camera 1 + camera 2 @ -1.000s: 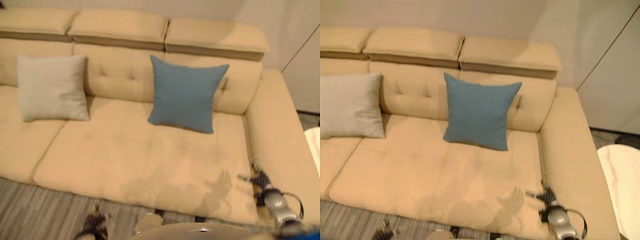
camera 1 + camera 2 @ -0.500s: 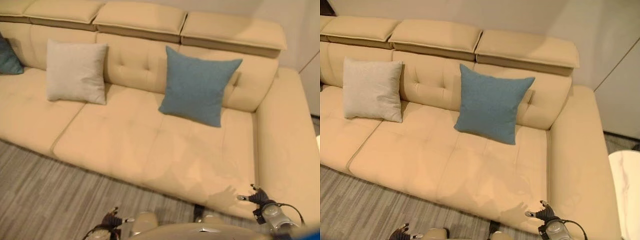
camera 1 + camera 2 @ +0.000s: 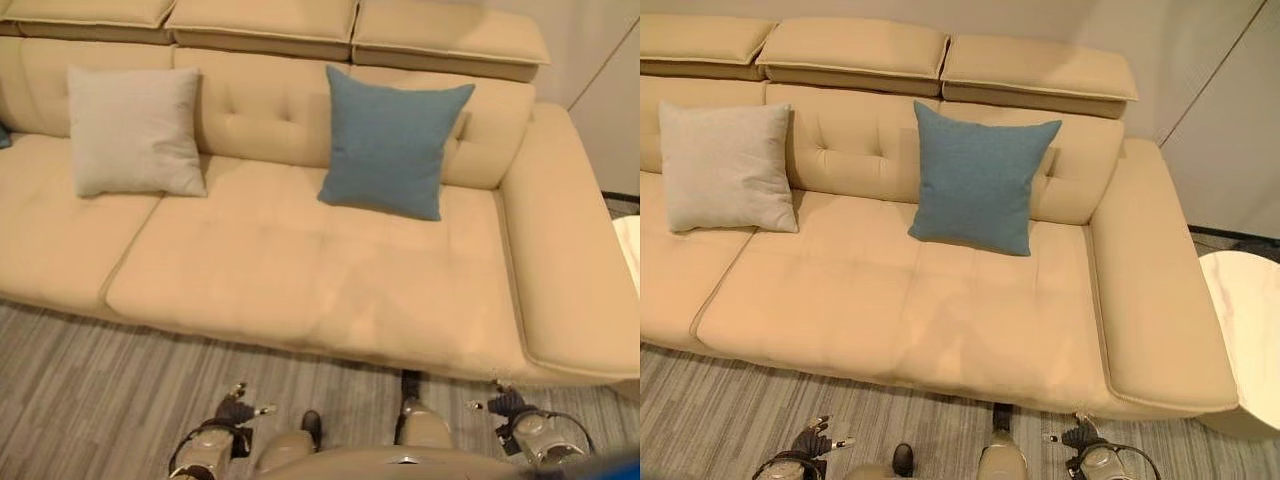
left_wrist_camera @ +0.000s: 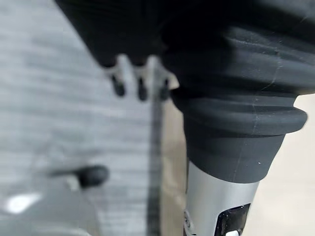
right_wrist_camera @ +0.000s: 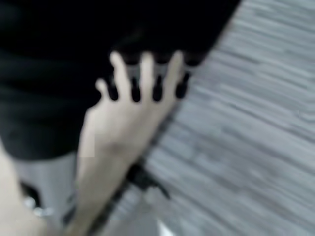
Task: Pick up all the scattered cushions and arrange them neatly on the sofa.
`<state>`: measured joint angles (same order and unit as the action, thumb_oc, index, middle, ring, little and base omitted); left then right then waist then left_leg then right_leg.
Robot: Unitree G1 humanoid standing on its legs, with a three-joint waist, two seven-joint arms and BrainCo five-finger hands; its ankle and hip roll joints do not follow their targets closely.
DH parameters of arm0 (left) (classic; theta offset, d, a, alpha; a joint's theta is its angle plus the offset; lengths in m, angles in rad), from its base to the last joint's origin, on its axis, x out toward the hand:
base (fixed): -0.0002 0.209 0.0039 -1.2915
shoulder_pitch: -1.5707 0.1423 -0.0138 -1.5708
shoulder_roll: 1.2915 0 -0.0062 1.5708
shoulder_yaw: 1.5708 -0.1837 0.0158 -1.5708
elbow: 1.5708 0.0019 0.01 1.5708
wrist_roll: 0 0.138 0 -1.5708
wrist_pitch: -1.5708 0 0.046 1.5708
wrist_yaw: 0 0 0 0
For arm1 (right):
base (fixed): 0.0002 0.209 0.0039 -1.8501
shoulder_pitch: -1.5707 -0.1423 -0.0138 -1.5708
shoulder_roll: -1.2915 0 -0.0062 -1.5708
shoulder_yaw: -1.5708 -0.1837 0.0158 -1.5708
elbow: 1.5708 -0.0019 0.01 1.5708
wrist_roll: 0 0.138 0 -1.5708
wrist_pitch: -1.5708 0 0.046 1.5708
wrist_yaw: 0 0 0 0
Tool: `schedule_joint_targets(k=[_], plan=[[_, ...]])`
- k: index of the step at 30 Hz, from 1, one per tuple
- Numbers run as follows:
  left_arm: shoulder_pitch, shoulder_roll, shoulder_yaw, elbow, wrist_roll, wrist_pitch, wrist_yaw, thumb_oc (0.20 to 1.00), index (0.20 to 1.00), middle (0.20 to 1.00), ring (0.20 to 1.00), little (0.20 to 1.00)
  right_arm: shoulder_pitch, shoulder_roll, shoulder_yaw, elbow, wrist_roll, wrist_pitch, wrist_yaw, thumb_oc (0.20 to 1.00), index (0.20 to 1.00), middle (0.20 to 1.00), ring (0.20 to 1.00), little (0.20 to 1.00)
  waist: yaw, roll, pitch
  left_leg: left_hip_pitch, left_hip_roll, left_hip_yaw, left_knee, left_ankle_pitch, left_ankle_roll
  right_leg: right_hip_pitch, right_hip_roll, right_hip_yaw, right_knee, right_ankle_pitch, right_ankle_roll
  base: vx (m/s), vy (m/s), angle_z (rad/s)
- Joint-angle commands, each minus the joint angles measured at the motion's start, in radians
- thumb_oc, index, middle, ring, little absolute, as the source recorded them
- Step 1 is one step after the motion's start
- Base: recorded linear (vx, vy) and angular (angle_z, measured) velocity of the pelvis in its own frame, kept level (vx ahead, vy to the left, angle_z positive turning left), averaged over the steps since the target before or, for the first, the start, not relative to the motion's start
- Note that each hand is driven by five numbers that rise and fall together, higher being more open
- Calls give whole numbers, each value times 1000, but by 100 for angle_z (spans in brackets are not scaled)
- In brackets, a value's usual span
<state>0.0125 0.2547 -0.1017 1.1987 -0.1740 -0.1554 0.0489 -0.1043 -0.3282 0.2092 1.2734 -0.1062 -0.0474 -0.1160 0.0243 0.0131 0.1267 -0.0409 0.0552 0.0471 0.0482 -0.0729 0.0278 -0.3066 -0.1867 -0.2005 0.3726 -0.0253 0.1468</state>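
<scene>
A grey cushion (image 3: 132, 131) is seen upper left on the sofa (image 3: 300, 270), propped against the backrest; a blue cushion (image 3: 390, 140) is propped upper centre. Both hands, left (image 3: 235, 412) and right (image 3: 507, 407), are held low over the striped floor (image 3: 90, 390), fingers spread, nothing grasped.

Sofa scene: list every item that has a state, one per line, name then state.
Blue cushion: upright, leaning on the sofa backrest.
Grey cushion: upright, leaning on the backrest.
Sofa: seat bare in front of both cushions.
Left robot hand: open, empty, low over the floor.
Right robot hand: open, empty, by the sofa's front edge.
</scene>
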Motion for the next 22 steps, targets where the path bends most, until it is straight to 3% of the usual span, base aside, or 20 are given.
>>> schedule_joint_targets(k=[1,4,10,22], plan=[[15,18,37,42,10,10,5,1000,1000,1000,1000,1000,3,-27,-1,-12,-3,-6,-11,1000,1000,1000,1000,1000,57,-47,-50,-25,-84,-83,6,-45,-18,211,24,-29,-183,6,-13,-65,-103,-29],[32,7,43,56,11,9,12,1000,1000,1000,1000,1000,-2,-24,11,-21,-6,-6,-16,1000,1000,1000,1000,1000,81,-62,-79,-24,-79,-60,-33,-27,-32,254,31,-71,-288,4,-12,5,-151,-41],[28,-8,52,58,-5,9,19,1000,1000,1000,1000,1000,-15,-33,6,-29,27,-10,-26,1000,1000,1000,1000,1000,76,-66,-90,-3,-64,-56,-104,25,-64,310,77,-70,-447,34,-8,2,-136,-7],[24,-14,27,53,11,19,7,1000,1000,1000,1000,1000,17,-28,2,10,12,-7,-38,1000,1000,1000,1000,1000,61,-51,-96,59,-56,-71,-136,36,-74,364,97,-67,-460,23,-18,15,-24,5]])
